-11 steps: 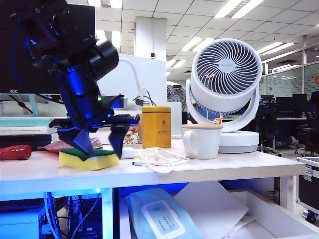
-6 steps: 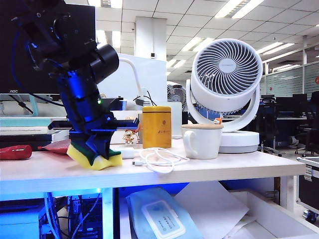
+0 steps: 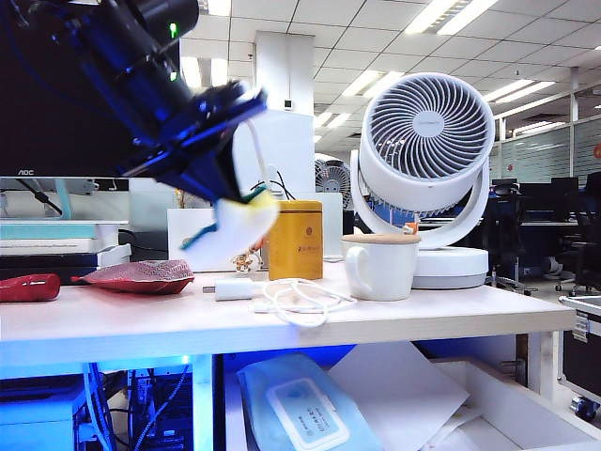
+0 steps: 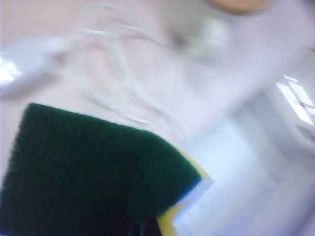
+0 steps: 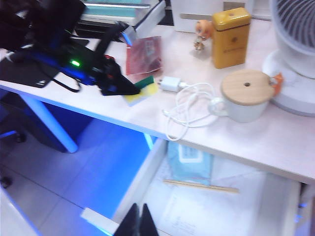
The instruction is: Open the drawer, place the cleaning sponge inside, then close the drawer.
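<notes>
The cleaning sponge [image 3: 242,218] is hanging in the air above the worktop [image 3: 282,324], clamped in the left end effector [image 3: 225,193], its yellow foam blurred and its green face [image 4: 88,167] covering the lower left of the left wrist view. Below, at about 4 o'clock from it in the exterior view, the drawer [image 5: 206,206] is standing pulled out under the worktop, with a blue wipes pack [image 5: 189,156] and papers lying inside. The right end effector [image 5: 140,220] is hovering over the open drawer with its fingers pressed together, gripping nothing. On the worktop are sitting a red pouch [image 3: 136,275], a white charger with cable [image 3: 282,296], a yellow tin [image 3: 295,239], a lidded mug [image 3: 380,265] and a fan [image 3: 427,141].
</notes>
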